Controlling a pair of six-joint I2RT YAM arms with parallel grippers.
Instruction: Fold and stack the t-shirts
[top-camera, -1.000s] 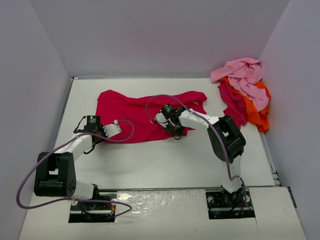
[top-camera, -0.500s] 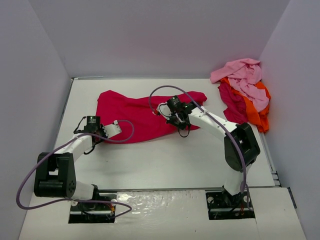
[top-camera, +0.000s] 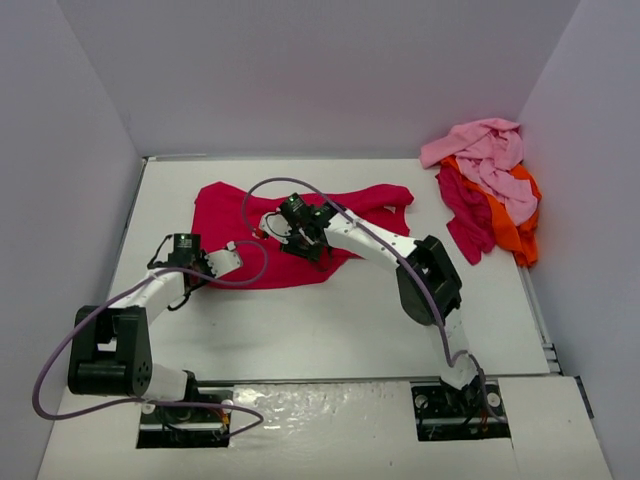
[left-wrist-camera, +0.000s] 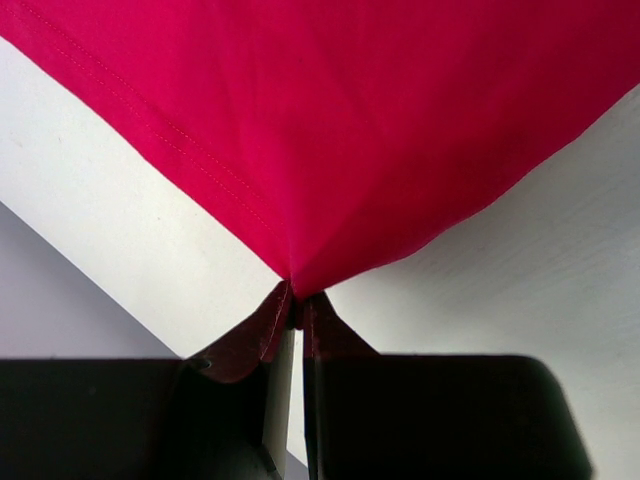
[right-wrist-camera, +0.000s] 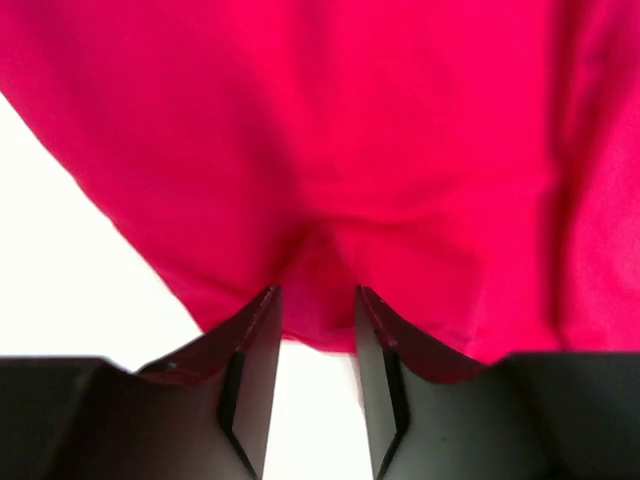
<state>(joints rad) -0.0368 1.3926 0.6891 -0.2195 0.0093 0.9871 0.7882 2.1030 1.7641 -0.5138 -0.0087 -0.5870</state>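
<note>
The crimson-red t-shirt (top-camera: 255, 215) lies spread on the far half of the table (top-camera: 330, 320), nearer the left edge than the right, as both arms work on its near hem. The left gripper (left-wrist-camera: 297, 305) has its fingers closed tight on a corner of the shirt towards the left edge, and the cloth fans out taut from that pinch, apparently to anchor the shirt while the other side is handled. The right gripper (right-wrist-camera: 315, 300) is at the middle of the near hem, its fingers parted over a pucker of cloth, not gripping it. The shirt is not yet a neat rectangle. The light pink t-shirt (top-camera: 490, 150), orange t-shirt (top-camera: 520, 228) and dark magenta t-shirt (top-camera: 462, 205) wait in a rumpled heap at the far right corner, well apart from both arms.
</note>
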